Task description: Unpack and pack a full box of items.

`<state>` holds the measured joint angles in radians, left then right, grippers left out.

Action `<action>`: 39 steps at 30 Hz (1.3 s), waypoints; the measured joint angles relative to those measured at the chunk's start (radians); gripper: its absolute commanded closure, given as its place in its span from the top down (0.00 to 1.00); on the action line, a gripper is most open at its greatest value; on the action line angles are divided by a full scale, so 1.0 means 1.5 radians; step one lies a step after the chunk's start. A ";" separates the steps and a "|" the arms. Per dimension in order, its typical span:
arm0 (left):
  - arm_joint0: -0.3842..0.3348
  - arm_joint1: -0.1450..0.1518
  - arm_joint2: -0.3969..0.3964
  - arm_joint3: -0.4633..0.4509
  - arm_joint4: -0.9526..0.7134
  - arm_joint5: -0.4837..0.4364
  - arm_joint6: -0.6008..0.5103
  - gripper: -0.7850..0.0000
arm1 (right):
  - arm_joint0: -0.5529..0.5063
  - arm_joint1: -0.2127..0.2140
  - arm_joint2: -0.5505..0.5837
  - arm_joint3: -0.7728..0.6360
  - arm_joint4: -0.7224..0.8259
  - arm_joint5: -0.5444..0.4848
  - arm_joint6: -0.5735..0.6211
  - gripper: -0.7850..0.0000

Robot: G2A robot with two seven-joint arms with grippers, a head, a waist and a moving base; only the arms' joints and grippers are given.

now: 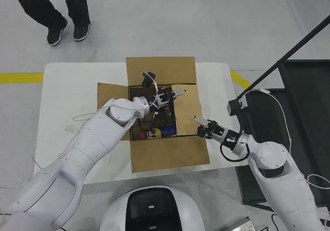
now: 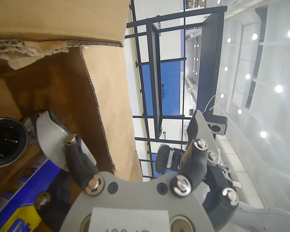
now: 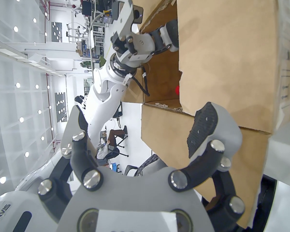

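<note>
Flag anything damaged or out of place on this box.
The cardboard box is worn: the corrugated edge along one flap fold is torn and ragged, with paper peeling away. Nothing else stands out as spilled or askew.

From where I stand, the arm behind the left gripper (image 1: 171, 96) covers only part of the inside of the box (image 1: 168, 153), and the blue-and-yellow spray can (image 1: 162, 133) clear of it shows nearly in full. Beside that gripper's finger (image 2: 50, 131) inside the box, a dark metal cylinder (image 2: 4, 141) is cut off at the picture's edge. Ahead of the right gripper (image 3: 142, 114), a flap hides all but a red speck (image 3: 177, 89), too small to name.
</note>
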<state>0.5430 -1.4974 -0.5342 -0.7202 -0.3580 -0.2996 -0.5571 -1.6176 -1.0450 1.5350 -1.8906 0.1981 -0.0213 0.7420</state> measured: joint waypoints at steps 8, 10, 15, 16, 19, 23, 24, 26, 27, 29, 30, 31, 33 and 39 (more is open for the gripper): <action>-0.025 -0.048 -0.007 0.075 -0.055 -0.088 -0.014 1.00 | -0.011 0.002 -0.027 -0.034 -0.011 0.011 0.051 1.00; -0.030 -0.053 -0.015 0.081 -0.069 -0.111 -0.023 1.00 | -0.013 0.003 -0.034 -0.041 -0.013 0.014 0.062 1.00; -0.036 -0.065 -0.033 0.077 -0.103 -0.153 -0.066 1.00 | -0.016 0.004 -0.051 -0.053 -0.015 0.022 0.080 1.00; -0.036 -0.067 -0.034 0.074 -0.106 -0.156 -0.073 1.00 | -0.016 0.004 -0.054 -0.052 -0.015 0.023 0.080 1.00; -0.036 -0.076 -0.035 0.066 -0.112 -0.155 -0.091 1.00 | -0.015 0.003 -0.061 -0.046 -0.014 0.025 0.068 1.00; -0.035 -0.090 -0.031 0.063 -0.123 -0.147 -0.120 1.00 | -0.017 -0.001 -0.062 -0.033 -0.008 0.006 -0.005 1.00; -0.036 -0.093 -0.029 0.065 -0.121 -0.148 -0.129 1.00 | -0.019 -0.002 -0.060 -0.031 -0.007 0.000 -0.024 1.00; -0.039 -0.097 -0.027 0.072 -0.110 -0.156 -0.149 1.00 | -0.027 -0.004 -0.051 -0.028 0.009 -0.015 -0.061 1.00; -0.041 -0.097 -0.028 0.077 -0.106 -0.160 -0.157 1.00 | -0.031 -0.004 -0.046 -0.028 0.016 -0.023 -0.074 1.00; -0.047 -0.096 -0.035 0.086 -0.100 -0.169 -0.171 1.00 | -0.042 -0.005 -0.034 -0.030 0.027 -0.040 -0.101 1.00; -0.050 -0.094 -0.040 0.089 -0.097 -0.174 -0.178 1.00 | -0.046 -0.006 -0.028 -0.030 0.031 -0.046 -0.112 1.00; -0.053 -0.091 -0.045 0.091 -0.093 -0.180 -0.183 1.00 | -0.050 -0.006 -0.023 -0.031 0.035 -0.052 -0.123 1.00; -0.057 -0.083 -0.059 0.092 -0.082 -0.194 -0.194 1.00 | -0.059 -0.007 -0.010 -0.031 0.043 -0.069 -0.154 1.00; -0.043 -0.040 -0.120 0.051 -0.049 -0.212 -0.226 1.00 | -0.068 -0.010 0.019 -0.024 0.012 -0.077 -0.233 1.00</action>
<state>0.4781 -1.5572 -0.7136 -0.6442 -0.4318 -0.6172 -0.8961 -1.7196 -1.0598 1.5635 -1.9259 0.2156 -0.1368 0.3922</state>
